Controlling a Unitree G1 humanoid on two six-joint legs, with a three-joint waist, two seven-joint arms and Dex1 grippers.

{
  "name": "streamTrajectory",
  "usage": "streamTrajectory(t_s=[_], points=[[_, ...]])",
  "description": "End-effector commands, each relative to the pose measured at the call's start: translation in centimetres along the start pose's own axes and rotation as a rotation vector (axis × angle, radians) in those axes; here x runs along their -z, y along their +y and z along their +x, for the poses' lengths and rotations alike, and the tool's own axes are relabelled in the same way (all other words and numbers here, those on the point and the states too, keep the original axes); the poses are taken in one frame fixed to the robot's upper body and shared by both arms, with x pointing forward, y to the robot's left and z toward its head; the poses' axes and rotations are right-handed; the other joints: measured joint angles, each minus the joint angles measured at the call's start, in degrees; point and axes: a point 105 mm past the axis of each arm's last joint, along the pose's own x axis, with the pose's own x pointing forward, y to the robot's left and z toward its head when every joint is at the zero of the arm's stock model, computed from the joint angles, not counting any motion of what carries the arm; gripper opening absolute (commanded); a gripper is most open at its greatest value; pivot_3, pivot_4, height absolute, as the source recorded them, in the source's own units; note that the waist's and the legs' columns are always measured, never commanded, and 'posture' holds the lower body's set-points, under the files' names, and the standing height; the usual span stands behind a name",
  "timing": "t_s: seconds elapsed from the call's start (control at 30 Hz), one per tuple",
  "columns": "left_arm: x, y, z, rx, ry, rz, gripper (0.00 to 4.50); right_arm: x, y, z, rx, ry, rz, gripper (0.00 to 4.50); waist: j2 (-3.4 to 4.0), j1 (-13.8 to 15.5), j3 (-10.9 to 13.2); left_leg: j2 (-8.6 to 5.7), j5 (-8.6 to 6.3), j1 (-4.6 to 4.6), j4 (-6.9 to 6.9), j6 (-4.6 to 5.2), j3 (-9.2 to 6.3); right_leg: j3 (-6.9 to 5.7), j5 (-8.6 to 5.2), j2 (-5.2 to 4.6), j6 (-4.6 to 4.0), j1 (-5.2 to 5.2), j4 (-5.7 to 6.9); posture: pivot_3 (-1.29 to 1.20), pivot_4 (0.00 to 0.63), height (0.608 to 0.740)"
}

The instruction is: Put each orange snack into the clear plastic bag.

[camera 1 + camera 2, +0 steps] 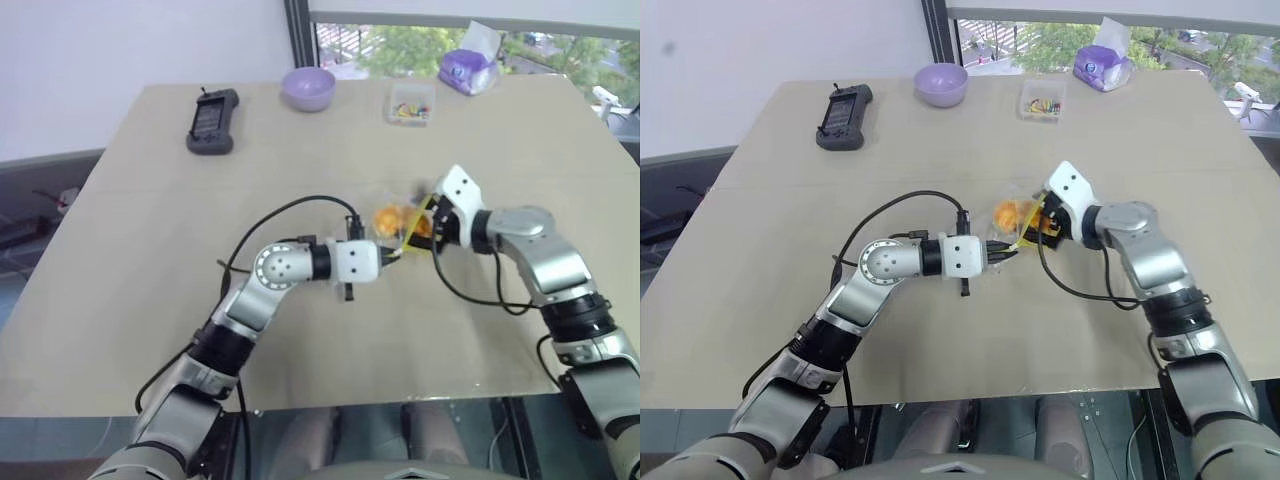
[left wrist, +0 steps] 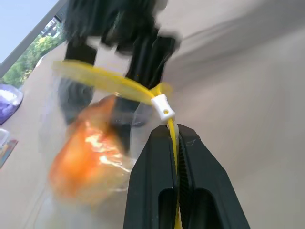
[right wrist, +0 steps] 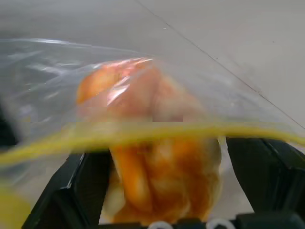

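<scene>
a: one orange snack point(image 1: 1007, 213) is seen inside the clear plastic bag point(image 1: 1020, 215), which is held above the table point(image 1: 760, 290) between both grippers.

b: the yellow zip strip is pinched by the left gripper point(image 1: 1006, 251), closed on it. the right gripper point(image 1: 1046, 222) is spread wide at the bag mouth, nearer the snack.

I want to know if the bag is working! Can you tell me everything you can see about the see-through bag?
The clear plastic bag is a small, crinkly, see-through pouch with a yellow zip strip and a white slider. It hangs above the beige table, between the two grippers. The left gripper pinches the yellow strip shut between its black fingers. The right gripper stands open at the bag's mouth. An orange snack shows through the plastic, inside the bag.
</scene>
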Motion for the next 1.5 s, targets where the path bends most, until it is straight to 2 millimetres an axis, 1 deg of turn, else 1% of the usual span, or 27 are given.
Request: streamTrajectory(t_s=[0.03, 0.1, 0.17, 0.23, 0.27, 0.33, 0.4, 0.47, 0.57, 0.67, 0.77, 0.8, 0.83, 0.9, 0.97, 1.03, 1.17, 1.3, 1.37, 1.4, 1.47, 1.5], points=[[-0.2, 1.0, -0.5, -0.060, -0.011, -0.012, 0.00, -1.9, 0.5, -1.9, -0.033, -0.088, -0.029, 3.99, 0.00, 0.06, 0.00, 0.00, 0.00, 0.00, 0.00, 0.00, 0.00, 0.00, 0.00, 0.00, 0.00, 0.00, 0.00, 0.00, 0.150, 0.740], [-0.2, 1.1, -0.5, -0.069, -0.012, -0.023, 0.00, -1.9, 1.1, -2.7, -0.064, -0.105, -0.029, 3.99, 0.00, 0.08, 0.00, 0.01, 0.00, 0.00, -0.01, 0.00, -0.02, -0.02, 0.00, 0.01, 0.00, 0.00, 0.00, 0.00, 0.150, 0.740], [-0.2, 1.1, -0.5, -0.072, -0.012, -0.025, 0.00, -2.1, 0.7, -3.1, -0.038, -0.116, -0.045, 3.99, 0.00, 0.07, 0.00, 0.02, 0.00, 0.00, 0.00, 0.00, -0.02, -0.01, 0.00, -0.01, 0.00, 0.01, -0.01, 0.00, 0.150, 0.740], [-0.3, 1.2, -0.3, -0.076, -0.018, -0.029, 0.00, -2.3, -0.3, -2.8, 0.033, -0.114, -0.059, 3.99, 0.00, 0.01, 0.00, 0.01, 0.00, 0.01, 0.01, 0.01, 0.02, 0.02, 0.00, -0.01, 0.01, 0.01, 0.00, 0.00, 0.150, 0.740], [-0.5, 1.2, -0.2, -0.079, -0.026, -0.035, 0.00, -2.2, -0.4, -2.4, 0.050, -0.104, -0.062, 3.99, 0.00, 0.00, 0.00, 0.01, 0.00, 0.02, 0.01, 0.01, 0.02, 0.02, 0.00, -0.01, 0.01, 0.01, 0.02, 0.00, 0.150, 0.740], [-0.8, 1.2, 0.1, -0.083, -0.038, -0.040, 0.00, -1.7, -0.3, -1.7, 0.059, -0.066, -0.078, 3.99, 0.00, 0.07, 0.00, 0.02, 0.00, 0.05, 0.01, 0.00, 0.01, 0.01, 0.00, 0.03, 0.01, 0.02, 0.05, 0.00, 0.150, 0.740], [-1.0, 1.2, 0.4, -0.084, -0.048, -0.040, 0.00, -1.9, 0.4, -1.9, 0.016, -0.084, -0.068, 3.99, 0.00, 0.14, 0.00, 0.03, 0.00, 0.04, 0.00, 0.00, -0.01, 0.00, 0.00, 0.03, 0.00, 0.01, 0.02, 0.00, 0.150, 0.740], [-1.2, 1.2, 0.4, -0.084, -0.052, -0.041, 0.00, -2.1, 0.9, -3.1, -0.040, -0.104, -0.057, 3.99, 0.00, 0.17, 0.00, 0.02, 0.00, 0.00, 0.00, 0.00, 0.00, 0.00, 0.00, -0.01, 0.00, 0.01, 0.00, 0.00, 0.150, 0.740], [-0.9, 1.2, 0.2, -0.087, -0.042, -0.041, 0.00, -1.1, 1.6, -6.9, -0.155, -0.026, -0.078, 3.99, 0.01, 1.43, 0.03, -0.02, 0.00, -0.10, 0.01, 0.01, -0.08, -0.08, 0.00, -0.12, 0.00, 0.01, -0.09, 0.00, 0.150, 0.740], [-0.8, 1.2, 0.1, -0.093, -0.038, -0.046, 0.00, 0.0, 1.4, -9.8, -0.190, 0.060, -0.094, 3.99, 0.01, 1.63, 0.03, -0.03, -0.01, -0.12, 0.04, 0.02, -0.04, -0.08, 0.00, -0.10, 0.01, 0.02, -0.12, 0.00, 0.150, 0.740], [-0.8, 1.1, 0.2, -0.092, -0.038, -0.047, 0.00, 0.5, 1.5, -11.4, -0.216, 0.103, -0.091, 3.99, 0.01, 1.47, 0.03, -0.01, -0.02, -0.04, 0.04, 0.04, -0.04, -0.11, 0.00, -0.01, 0.01, 0.08, -0.11, 0.00, 0.150, 0.740], [-0.8, 1.1, 0.2, -0.091, -0.039, -0.048, 0.00, 0.9, 0.9, -11.7, -0.184, 0.131, -0.104, 3.99, 0.01, 1.34, 0.02, 0.02, -0.05, 0.01, 0.03, 0.09, 0.01, -0.08, 0.00, 0.02, 0.01, 0.09, -0.07, 0.00, 0.150, 0.740], [-0.9, 1.1, 0.2, -0.090, -0.040, -0.048, 0.00, 1.5, 0.2, -11.8, -0.142, 0.164, -0.124, 3.99, 0.01, 1.17, 0.03, 0.03, -0.05, 0.07, 0.02, 0.09, 0.04, -0.04, 0.00, 0.02, 0.01, 0.10, -0.04, 0.00, 0.150, 0.740], [-0.9, 1.1, 0.2, -0.088, -0.042, -0.049, 0.00, 3.3, -1.6, -11.3, -0.025, 0.256, -0.201, 3.99, 0.01, 1.11, 0.02, 0.06, -0.05, 0.12, 0.02, 0.09, 0.09, -0.01, 0.00, 0.04, 0.01, 0.10, 0.01, 0.00, 0.150, 0.740], [-0.9, 1.1, 0.3, -0.086, -0.044, -0.049, 0.00, 4.0, -2.5, -10.4, 0.029, 0.282, -0.260, 3.99, 0.00, 1.15, 0.02, 0.04, -0.04, 0.12, 0.04, 0.07, 0.10, 0.00, 0.00, 0.02, 0.02, 0.11, 0.01, 0.00, 0.150, 0.740], [-1.0, 1.1, 0.4, -0.083, -0.046, -0.048, 0.00, 4.0, -2.7, -9.2, 0.057, 0.263, -0.301, 3.99, 0.01, 1.27, 0.03, 0.04, 0.00, 0.11, 0.05, 0.01, 0.10, 0.01, 0.00, 0.01, 0.02, 0.10, 0.01, 0.00, 0.150, 0.740], [-1.0, 1.2, 0.4, -0.081, -0.046, -0.046, 0.00, 4.4, -2.9, -7.7, 0.090, 0.274, -0.401, 3.99, 0.01, 1.37, 0.03, 0.04, 0.00, 0.04, 0.03, 0.00, 0.10, 0.03, 0.00, -0.03, 0.01, 0.04, -0.02, 0.00, 0.150, 0.740], [-0.9, 1.2, 0.3, -0.084, -0.042, -0.046, 0.00, 4.1, -2.9, -6.6, 0.105, 0.236, -0.428, 3.99, 0.01, 1.61, 0.03, 0.03, 0.00, 0.01, 0.04, 0.00, 0.07, 0.01, 0.00, -0.06, 0.01, 0.05, -0.05, 0.00, 0.150, 0.740], [-0.9, 1.2, 0.3, -0.085, -0.040, -0.047, 0.00, 3.3, -2.9, -6.2, 0.122, 0.192, -0.417, 3.99, 0.00, 1.57, 0.03, 0.02, 0.00, 0.02, 0.04, 0.00, 0.06, 0.00, 0.00, -0.04, 0.01, 0.05, -0.05, 0.00, 0.150, 0.740], [-0.9, 1.2, 0.3, -0.085, -0.039, -0.047, 0.00, 3.0, -2.9, -6.2, 0.126, 0.178, -0.417, 3.76, 0.00, 1.56, 0.03, 0.02, 0.00, 0.02, 0.04, 0.00, 0.07, 0.00, 0.00, -0.03, 0.01, 0.05, -0.05, 0.00, 0.150, 0.740], [-0.8, 1.1, 0.2, -0.085, -0.038, -0.049, 0.00, 2.8, -3.0, -6.3, 0.125, 0.179, -0.431, 3.14, 0.01, 1.51, 0.03, 0.02, 0.00, 0.02, 0.04, 0.00, 0.07, 0.01, 0.00, -0.03, 0.01, 0.05, -0.05, 0.00, 0.150, 0.740], [-0.8, 1.1, 0.2, -0.085, -0.037, -0.049, 0.00, 2.8, -3.0, -6.4, 0.120, 0.188, -0.439, 2.72, 0.01, 1.51, 0.03, 0.02, 0.00, 0.02, 0.04, 0.00, 0.07, 0.01, 0.00, -0.03, 0.01, 0.05, -0.04, 0.00, 0.150, 0.740]])
